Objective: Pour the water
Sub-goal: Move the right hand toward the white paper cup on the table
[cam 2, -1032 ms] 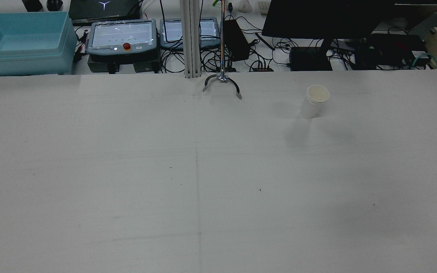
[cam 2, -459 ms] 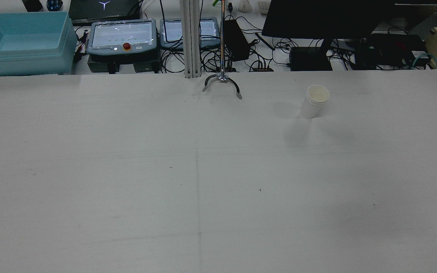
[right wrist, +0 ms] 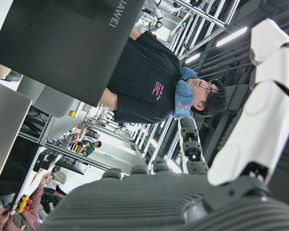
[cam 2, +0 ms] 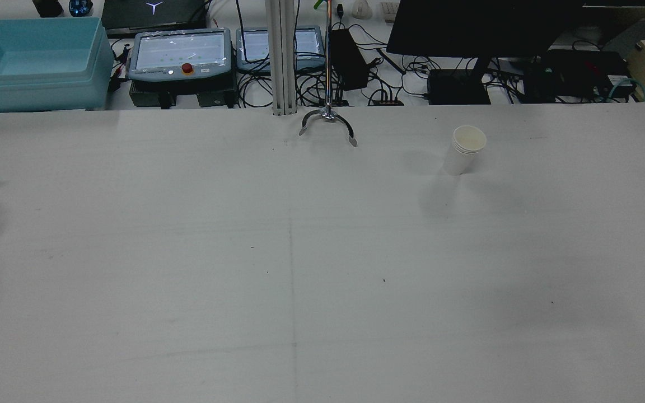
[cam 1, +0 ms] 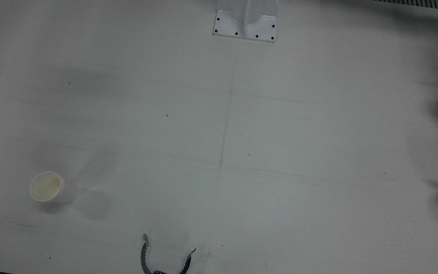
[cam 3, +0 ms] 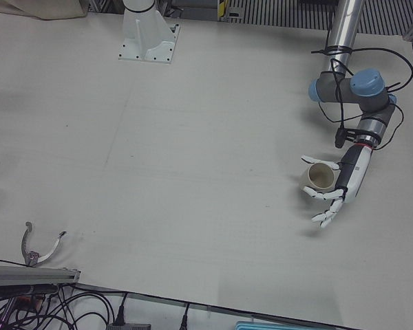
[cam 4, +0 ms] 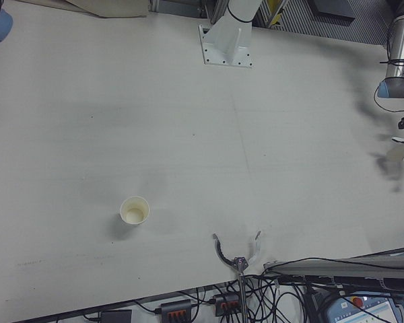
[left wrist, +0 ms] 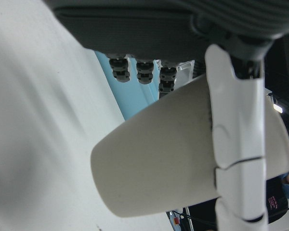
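Observation:
A white paper cup (cam 2: 464,148) stands upright on the far right of the table in the rear view; it also shows in the front view (cam 1: 48,187) and the right-front view (cam 4: 135,210). My left hand (cam 3: 341,189) is over the table's left side, closed around a second paper cup (cam 3: 320,177), thumb on one side and fingers on the other. The left hand view shows this cup (left wrist: 173,159) upright with the thumb (left wrist: 236,144) across it. My right hand (right wrist: 183,192) shows only in its own view, empty, fingers apart, facing away from the table.
A metal claw stand (cam 2: 328,126) sits at the table's far edge, centre. A blue bin (cam 2: 31,61), teach pendants (cam 2: 180,53) and a monitor lie beyond that edge. A white pedestal base (cam 1: 245,23) stands on the robot's side.
A sliver of the held cup at the rear view's left edge has gone out of frame. The shadow there has grown and shifted. The far cup has not moved.

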Action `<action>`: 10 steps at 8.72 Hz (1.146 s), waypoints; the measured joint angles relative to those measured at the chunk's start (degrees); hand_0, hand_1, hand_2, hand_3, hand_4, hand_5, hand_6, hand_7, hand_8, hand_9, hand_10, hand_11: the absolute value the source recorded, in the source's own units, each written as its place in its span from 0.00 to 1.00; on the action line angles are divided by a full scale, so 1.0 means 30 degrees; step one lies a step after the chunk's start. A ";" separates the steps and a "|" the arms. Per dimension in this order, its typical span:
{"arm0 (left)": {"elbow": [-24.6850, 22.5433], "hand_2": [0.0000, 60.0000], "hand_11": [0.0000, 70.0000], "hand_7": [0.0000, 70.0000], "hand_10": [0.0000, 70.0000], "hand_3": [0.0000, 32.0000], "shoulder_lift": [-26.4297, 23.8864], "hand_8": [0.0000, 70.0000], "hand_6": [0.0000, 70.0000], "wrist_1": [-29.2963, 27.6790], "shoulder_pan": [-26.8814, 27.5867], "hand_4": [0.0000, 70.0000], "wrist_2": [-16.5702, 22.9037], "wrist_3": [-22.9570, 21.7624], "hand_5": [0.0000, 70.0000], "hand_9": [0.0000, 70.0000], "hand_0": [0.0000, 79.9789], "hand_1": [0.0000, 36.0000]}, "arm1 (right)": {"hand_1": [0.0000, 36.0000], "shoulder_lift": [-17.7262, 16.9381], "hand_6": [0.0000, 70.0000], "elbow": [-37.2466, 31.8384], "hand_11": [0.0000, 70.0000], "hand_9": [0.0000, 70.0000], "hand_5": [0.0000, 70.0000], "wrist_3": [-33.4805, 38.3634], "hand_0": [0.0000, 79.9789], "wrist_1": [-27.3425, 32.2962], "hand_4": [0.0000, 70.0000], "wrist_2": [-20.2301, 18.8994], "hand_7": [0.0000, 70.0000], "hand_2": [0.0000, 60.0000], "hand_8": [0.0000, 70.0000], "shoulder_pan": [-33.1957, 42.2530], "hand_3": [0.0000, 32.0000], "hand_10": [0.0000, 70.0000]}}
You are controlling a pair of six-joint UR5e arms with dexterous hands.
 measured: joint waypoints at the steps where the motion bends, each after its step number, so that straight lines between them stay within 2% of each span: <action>1: -0.1168 0.00 0.13 0.32 0.08 0.00 0.0187 0.08 0.14 0.0773 -0.0013 0.94 -0.0376 -0.0419 0.53 0.15 0.78 0.46 | 0.46 0.0358 0.01 -0.0679 0.00 0.00 0.12 -0.0127 0.58 0.0078 0.00 0.1223 0.03 0.34 0.00 -0.1489 0.18 0.00; 3: -0.3282 0.00 0.13 0.32 0.08 0.00 0.0351 0.08 0.14 0.2378 0.0009 0.93 -0.0690 -0.0832 0.53 0.15 0.78 0.47 | 0.44 0.1347 0.00 -0.1818 0.00 0.00 0.10 -0.0313 0.57 0.0314 0.00 0.4462 0.02 0.33 0.00 -0.5050 0.29 0.00; 5: -0.3967 0.00 0.13 0.32 0.08 0.00 0.0373 0.08 0.14 0.2965 0.0009 0.92 -0.0742 -0.0918 0.53 0.16 0.77 0.47 | 0.43 0.2333 0.00 -0.2349 0.00 0.00 0.10 -0.0366 0.56 0.0528 0.00 0.6450 0.03 0.33 0.00 -0.8279 0.29 0.00; 8: -0.3953 0.00 0.14 0.32 0.08 0.00 0.0364 0.09 0.14 0.3040 0.0023 0.90 -0.0753 -0.0941 0.52 0.16 0.77 0.48 | 0.44 0.2964 0.00 -0.2494 0.00 0.00 0.15 -0.0391 0.57 0.0561 0.00 0.7772 0.07 0.36 0.00 -1.1432 0.21 0.00; 10: -0.3810 0.00 0.14 0.31 0.08 0.00 0.0282 0.09 0.14 0.2965 0.0040 0.88 -0.0751 -0.0907 0.52 0.17 0.75 0.47 | 0.44 0.3126 0.00 -0.2521 0.00 0.00 0.17 -0.0385 0.57 0.0587 0.00 0.9222 0.07 0.36 0.00 -1.2606 0.21 0.00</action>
